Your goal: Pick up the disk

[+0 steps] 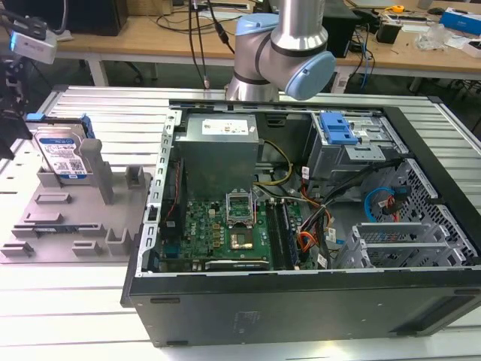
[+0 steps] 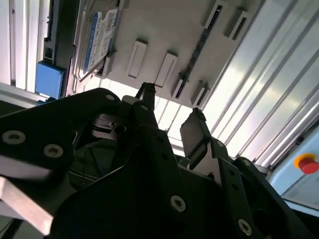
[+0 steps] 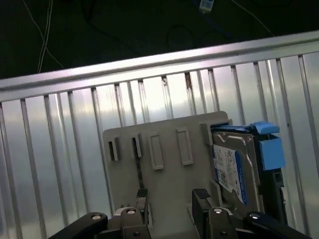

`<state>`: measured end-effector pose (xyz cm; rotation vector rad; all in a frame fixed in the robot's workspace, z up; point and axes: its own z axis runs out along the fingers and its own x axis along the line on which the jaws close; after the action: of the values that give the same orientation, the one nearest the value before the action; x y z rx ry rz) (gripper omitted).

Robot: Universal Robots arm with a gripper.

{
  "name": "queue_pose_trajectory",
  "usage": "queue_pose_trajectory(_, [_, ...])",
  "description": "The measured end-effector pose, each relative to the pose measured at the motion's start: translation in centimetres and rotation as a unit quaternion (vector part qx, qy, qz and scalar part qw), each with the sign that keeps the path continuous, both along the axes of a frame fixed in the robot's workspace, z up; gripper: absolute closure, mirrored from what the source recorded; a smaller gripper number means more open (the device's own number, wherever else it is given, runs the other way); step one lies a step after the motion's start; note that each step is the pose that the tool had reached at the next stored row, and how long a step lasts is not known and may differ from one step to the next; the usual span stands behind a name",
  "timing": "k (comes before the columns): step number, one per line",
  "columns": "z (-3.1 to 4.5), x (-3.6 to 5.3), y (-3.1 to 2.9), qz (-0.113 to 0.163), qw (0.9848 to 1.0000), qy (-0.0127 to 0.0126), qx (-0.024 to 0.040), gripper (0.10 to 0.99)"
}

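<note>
The disk (image 1: 60, 154) is a silver hard drive with a white-and-blue label. It stands on edge in a slot at the far end of the grey tray (image 1: 75, 218), at the exterior view's left. Its blue side rail (image 3: 269, 152) sits on its outer side. My gripper (image 3: 172, 196) hangs above the tray, open, with nothing between its two black fingers. It is offset to one side of the disk (image 3: 234, 164) and apart from it. In the second wrist view, the gripper (image 2: 172, 107) is over the tray's small slots, and the disk (image 2: 99, 37) is further off.
An open computer case (image 1: 301, 226) fills the middle and right of the ribbed metal table (image 1: 75, 301), with a blue latch (image 1: 338, 128) on its drive cage. The arm's base (image 1: 282, 45) stands behind the case. Upright posts (image 1: 98, 169) rise from the tray beside the disk. A red button (image 2: 306, 163) is off the table.
</note>
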<state>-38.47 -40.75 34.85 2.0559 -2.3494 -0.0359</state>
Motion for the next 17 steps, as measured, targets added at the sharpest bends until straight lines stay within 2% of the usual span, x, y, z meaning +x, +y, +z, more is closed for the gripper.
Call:
queue_pose_trajectory(4, [-0.09,0.0,0.0,0.037,0.9993,-0.0024,-0.0008,0.604])
queue_pose_trajectory(7, [-0.18,0.0,0.0,0.08,0.9968,-0.0047,-0.0015,0.604])
queue_pose_trajectory(9, [-0.22,0.03,0.0,0.092,0.9958,-0.0053,-0.0015,0.604])
queue_pose_trajectory(12, [-0.19,0.03,0.04,0.092,0.9958,-0.0051,-0.0019,0.604])
queue_pose_trajectory(13, [-0.2,0.03,0.38,0.091,0.9959,-0.005,-0.0028,0.604])
queue_pose_trajectory(15, [-0.2,0.03,1.49,0.09,0.9959,-0.0051,-0.0028,0.604])
queue_pose_trajectory(17, [-0.2,0.03,2.04,0.089,0.996,-0.0051,-0.0028,0.604])
